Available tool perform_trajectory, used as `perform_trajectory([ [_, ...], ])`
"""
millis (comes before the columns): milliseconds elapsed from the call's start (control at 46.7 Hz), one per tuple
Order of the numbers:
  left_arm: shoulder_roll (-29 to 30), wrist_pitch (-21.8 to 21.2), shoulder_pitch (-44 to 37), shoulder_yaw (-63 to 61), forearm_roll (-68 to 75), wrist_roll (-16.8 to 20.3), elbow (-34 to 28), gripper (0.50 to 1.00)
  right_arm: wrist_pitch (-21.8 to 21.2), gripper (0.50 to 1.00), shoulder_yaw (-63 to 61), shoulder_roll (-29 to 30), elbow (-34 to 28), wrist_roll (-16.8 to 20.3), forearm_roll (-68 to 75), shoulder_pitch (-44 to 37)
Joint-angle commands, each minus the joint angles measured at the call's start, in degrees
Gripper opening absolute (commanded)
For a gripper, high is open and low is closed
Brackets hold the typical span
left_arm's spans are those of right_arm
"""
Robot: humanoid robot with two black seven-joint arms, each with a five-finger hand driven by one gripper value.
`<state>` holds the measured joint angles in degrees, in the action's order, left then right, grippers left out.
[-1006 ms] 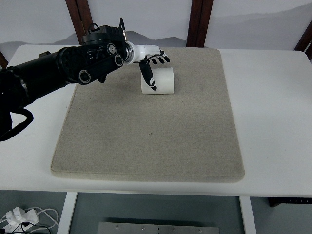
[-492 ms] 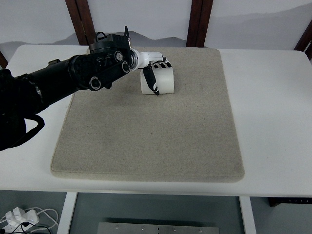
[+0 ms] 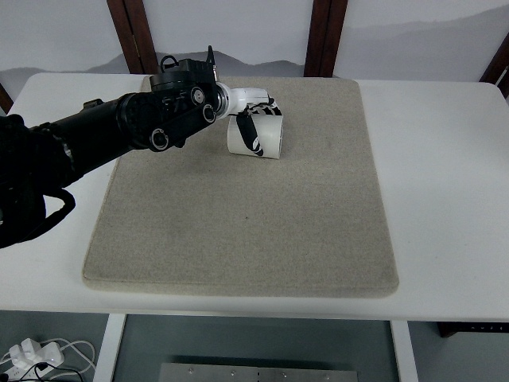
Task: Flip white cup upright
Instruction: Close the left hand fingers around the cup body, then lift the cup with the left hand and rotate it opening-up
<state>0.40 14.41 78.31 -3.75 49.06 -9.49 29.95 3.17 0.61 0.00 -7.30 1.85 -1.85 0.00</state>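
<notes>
Top view: your left hand (image 3: 253, 119) wraps its fingers (image 3: 248, 133) around the white cup (image 3: 259, 137), which lies on its side, slightly tilted, near the far edge of the grey mat (image 3: 246, 215) on the white bench (image 3: 445, 183). Your black left arm (image 3: 119, 131) reaches in from the left.

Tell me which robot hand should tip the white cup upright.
Left. The left robot hand already has its fingers wrapped around the white cup on the mat; the right arm is out of view.
</notes>
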Motion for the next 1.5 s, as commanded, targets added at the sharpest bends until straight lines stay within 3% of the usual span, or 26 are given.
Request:
perform_trajectory([
  [0,0.0,-0.3,0.0,-0.4,0.1,0.0,0.0,0.756,0.0,0.952,0.0,0.0,0.0,0.0,0.0,0.0],
  [107,-0.1,-0.6,0.0,-0.4,0.1,0.0,0.0,0.709,0.0,0.952,0.0,0.0,0.1,0.0,0.0,0.0],
  [171,-0.1,-0.7,0.0,-0.4,0.1,0.1,0.0,0.628,0.0,0.952,0.0,0.0,0.1,0.0,0.0,0.0],
  [300,-0.1,-0.6,0.3,-0.4,-0.1,0.6,-0.4,0.523,0.0,0.952,-0.1,0.0,0.0,0.0,0.0,0.0],
  [535,0.6,-0.3,1.6,1.4,-1.3,1.9,-1.0,0.514,0.0,0.952,0.0,0.0,0.0,0.0,0.0,0.0],
  [728,3.8,1.1,1.6,9.7,-4.6,3.6,-1.0,0.516,0.0,0.952,0.0,0.0,0.0,0.0,0.0,0.0],
  [1241,11.9,7.5,-2.8,16.8,-29.1,18.5,-1.1,0.516,0.0,0.952,0.0,0.0,0.1,0.0,0.0,0.0],
  [1477,12.4,10.2,-8.3,23.9,-30.7,23.5,-1.8,0.521,0.0,0.952,-0.1,0.0,0.0,0.0,0.0,0.0],
])
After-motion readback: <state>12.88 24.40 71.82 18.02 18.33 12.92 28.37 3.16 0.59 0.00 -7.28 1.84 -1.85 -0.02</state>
